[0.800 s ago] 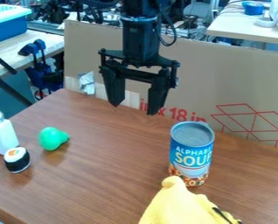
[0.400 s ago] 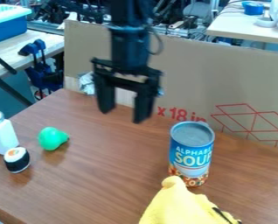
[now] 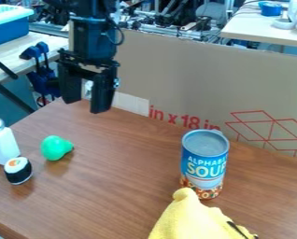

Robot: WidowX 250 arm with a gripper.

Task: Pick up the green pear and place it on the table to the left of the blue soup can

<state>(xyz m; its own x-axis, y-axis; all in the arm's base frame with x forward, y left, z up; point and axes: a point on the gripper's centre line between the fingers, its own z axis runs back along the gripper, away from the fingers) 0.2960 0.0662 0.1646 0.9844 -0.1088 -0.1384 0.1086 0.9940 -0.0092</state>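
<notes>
Brown cardboard (image 3: 182,70) marked with red lettering and a line drawing stands behind a wood-grain bench (image 3: 120,186), with a blue bin (image 3: 9,35) and dark blue clamps (image 3: 44,70) on the view's left side, as a black gripper (image 3: 85,107) hangs over the far left part of the bench. Its fingers (image 3: 102,93) are spread wide with nothing between them, their tips pointing down. Nearest to them, a green pear-shaped object (image 3: 55,148) lies on its side on the bench, lower in the view than the fingers and a little to their left, well apart from both, its narrow end toward the right. Closer to the left edge of the view, a white bottle (image 3: 3,145) with a gray cap stands upright, and just beside it sits a black-and-white toy sushi roll (image 3: 18,172) with an orange center. Across the bench at right, a blue-labeled can (image 3: 204,161) stands upright, just behind a yellow fabric item (image 3: 194,219) with black marks at the view's bottom edge.
</notes>
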